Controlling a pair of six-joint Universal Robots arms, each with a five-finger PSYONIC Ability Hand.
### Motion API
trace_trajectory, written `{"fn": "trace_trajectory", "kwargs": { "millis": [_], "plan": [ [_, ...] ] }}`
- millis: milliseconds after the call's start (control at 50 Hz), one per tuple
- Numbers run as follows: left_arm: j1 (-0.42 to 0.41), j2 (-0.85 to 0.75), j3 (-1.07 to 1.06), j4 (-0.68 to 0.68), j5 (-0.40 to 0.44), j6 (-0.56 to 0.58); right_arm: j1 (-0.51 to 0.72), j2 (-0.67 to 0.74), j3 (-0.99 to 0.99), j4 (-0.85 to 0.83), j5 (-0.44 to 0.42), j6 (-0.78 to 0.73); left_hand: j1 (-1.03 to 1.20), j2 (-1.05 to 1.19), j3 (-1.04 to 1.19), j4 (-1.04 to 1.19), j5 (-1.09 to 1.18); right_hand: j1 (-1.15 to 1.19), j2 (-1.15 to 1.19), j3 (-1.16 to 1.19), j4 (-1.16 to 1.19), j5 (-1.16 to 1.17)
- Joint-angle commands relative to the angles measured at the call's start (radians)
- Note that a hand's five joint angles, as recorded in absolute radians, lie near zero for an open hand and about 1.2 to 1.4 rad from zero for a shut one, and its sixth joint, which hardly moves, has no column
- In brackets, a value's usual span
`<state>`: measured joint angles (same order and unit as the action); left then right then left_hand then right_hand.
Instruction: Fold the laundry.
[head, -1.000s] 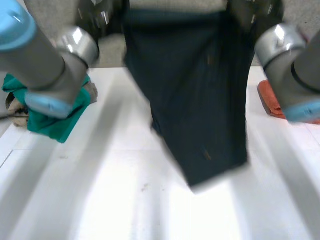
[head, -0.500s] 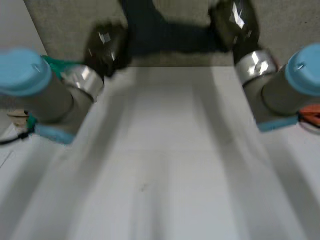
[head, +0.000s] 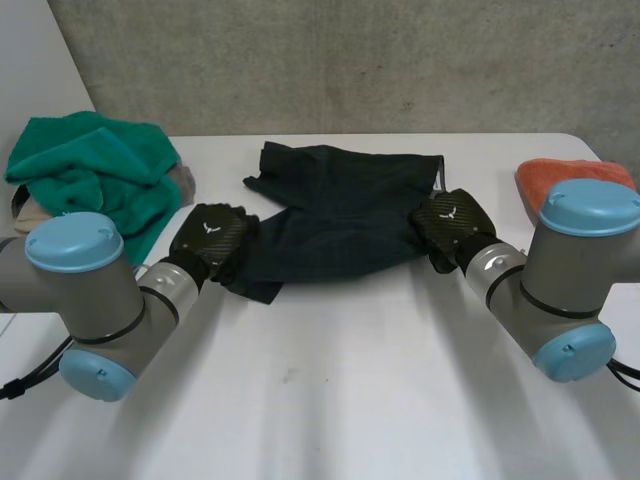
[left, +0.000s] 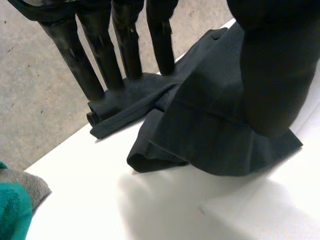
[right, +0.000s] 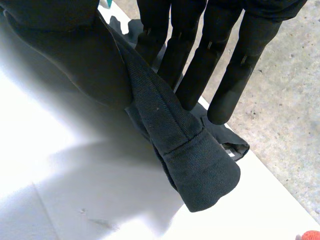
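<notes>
While both hands lower the dark garment (head: 340, 215) onto the bench (head: 330, 400), the lay is not flat.

Left hand (head: 212, 236): straight fingers (left: 107, 60) and thumb above the bench, a rumpled corner taken between them.

Right hand (head: 450, 222): straight fingers (right: 200, 55) and thumb (right: 75, 55) pinch a thick hemmed band, which stands up as a ridge between them.

Garment spans from one hand to the other. It is bunched and doubled over beside the left hand, with one end rolled under just past that hand's fingertips.

Risks, as judged:
- Folding from this state would lock in the bunching near the left hand. Cause: cloth looks slack between the hands, not drawn taut.
- Opening the right-hand pinch may let the raised band flop either way, so the edge lands skewed.
- Dragging either hand outward while pressing could slide the whole garment rather than spread it. The bench looks smooth and offers little hold.
- Green towel (head: 95, 175) lies just outboard of the left hand, orange cloth (head: 560, 178) outboard of the right hand. A wide sweep could catch either.
</notes>
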<state>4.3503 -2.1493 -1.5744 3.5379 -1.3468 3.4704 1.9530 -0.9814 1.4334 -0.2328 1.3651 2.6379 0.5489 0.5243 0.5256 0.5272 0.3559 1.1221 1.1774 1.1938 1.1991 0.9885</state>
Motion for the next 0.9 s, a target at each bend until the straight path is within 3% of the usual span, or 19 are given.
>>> {"fn": "trace_trajectory", "kwargs": {
  "millis": [20,140,220,360,400,460,520,640,800,900],
  "plan": [
    [-0.012,-0.006,-0.013,-0.030,0.011,-0.065,-0.003,-0.023,0.038,0.001,0.011,0.016,0.846,0.870,0.869,0.867,0.864,0.274,0.219,0.202,0.197,0.233],
    [-0.012,0.069,-0.053,-0.151,0.017,-0.079,-0.012,-0.063,0.050,0.073,0.008,-0.007,0.847,0.872,0.871,0.869,0.866,0.274,0.219,0.202,0.197,0.233],
    [-0.008,0.190,-0.102,-0.356,0.038,-0.010,-0.020,-0.114,0.056,0.214,0.005,-0.128,0.847,0.872,0.871,0.869,0.866,0.274,0.219,0.202,0.197,0.233],
    [0.003,0.379,-0.190,-0.923,0.074,0.327,-0.045,-0.195,0.148,0.795,0.038,-0.530,0.847,0.872,0.871,0.869,0.866,0.274,0.219,0.202,0.197,0.233],
    [0.002,0.400,-0.208,-1.105,0.071,0.439,-0.046,-0.204,0.163,0.852,0.034,-0.585,0.847,0.872,0.871,0.869,0.866,0.274,0.219,0.202,0.197,0.233],
    [-0.001,0.410,-0.210,-1.206,0.071,0.521,-0.037,-0.209,0.177,0.830,0.022,-0.582,0.847,0.872,0.871,0.869,0.866,0.274,0.219,0.202,0.197,0.233],
    [-0.026,0.393,-0.187,-1.153,0.066,0.543,-0.042,-0.194,0.174,0.816,0.019,-0.558,0.847,0.872,0.871,0.869,0.866,0.274,0.219,0.202,0.197,0.233],
    [-0.089,0.284,-0.020,-0.949,0.008,0.467,-0.026,-0.160,0.130,0.781,0.026,-0.510,0.847,0.872,0.871,0.869,0.866,0.274,0.219,0.202,0.197,0.233],
    [-0.113,0.085,0.264,-0.644,-0.089,0.389,-0.016,-0.111,-0.028,0.405,0.109,-0.270,0.847,0.872,0.871,0.869,0.866,0.274,0.219,0.202,0.197,0.233],
    [-0.118,-0.058,0.439,-0.406,-0.101,0.323,-0.008,-0.057,-0.079,0.167,0.150,-0.230,0.847,0.872,0.871,0.869,0.866,0.274,0.219,0.202,0.197,0.233]
  ]
}}
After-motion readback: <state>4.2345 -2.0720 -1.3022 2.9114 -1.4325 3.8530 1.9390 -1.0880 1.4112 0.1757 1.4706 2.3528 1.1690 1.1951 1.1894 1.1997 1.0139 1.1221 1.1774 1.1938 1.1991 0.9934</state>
